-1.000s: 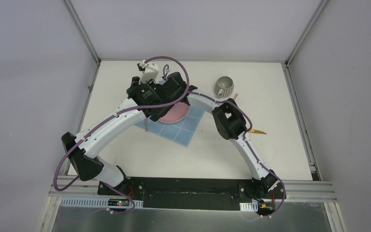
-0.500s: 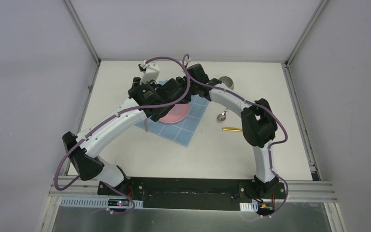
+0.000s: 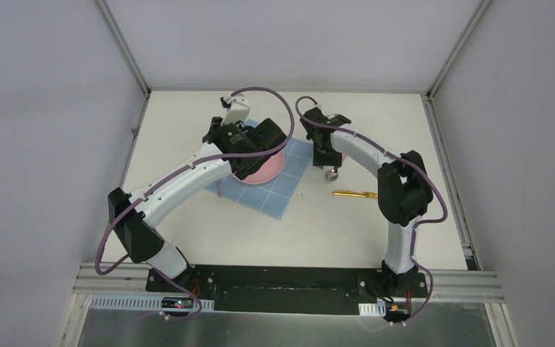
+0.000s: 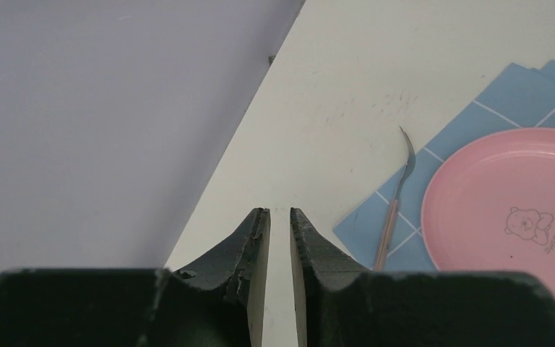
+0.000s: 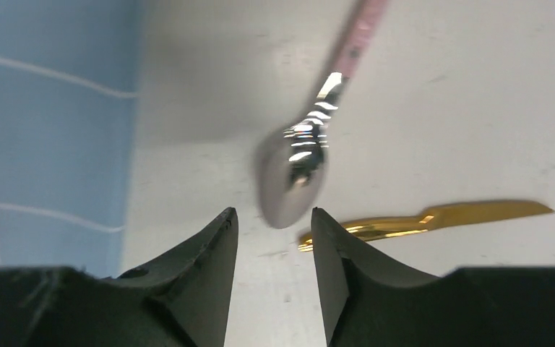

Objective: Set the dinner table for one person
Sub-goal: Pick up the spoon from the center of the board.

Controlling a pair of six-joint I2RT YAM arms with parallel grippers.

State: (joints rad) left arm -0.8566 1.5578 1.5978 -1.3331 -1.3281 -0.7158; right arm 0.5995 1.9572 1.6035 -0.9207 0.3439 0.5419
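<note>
The off-white dinner table [image 3: 419, 123] holds a light-blue grid cloth [image 3: 289, 189] with a pink plate [image 3: 269, 170] on it. A fork [image 4: 394, 210] lies on the cloth left of the plate [image 4: 509, 217]. My left gripper [image 4: 280, 211] is nearly shut and empty, above bare table beside the cloth's corner. My right gripper [image 3: 327, 165] is open and empty, pointing down just short of a spoon [image 3: 330, 173]. The spoon's bowl [image 5: 293, 184] lies just beyond my right gripper's tips [image 5: 273, 211]. A gold knife [image 3: 354, 194] lies right of the spoon.
The left arm reaches over the plate and hides part of it. Grey walls and aluminium rails [image 3: 444, 155] close in the table on three sides. The blue cloth's edge [image 5: 50, 130] lies left of my right gripper. No cup shows in any view.
My right arm has swung right from over the plate to above the spoon, uncovering spoon and knife. The metal cup seen earlier no longer shows. My left arm shifted slightly right.
</note>
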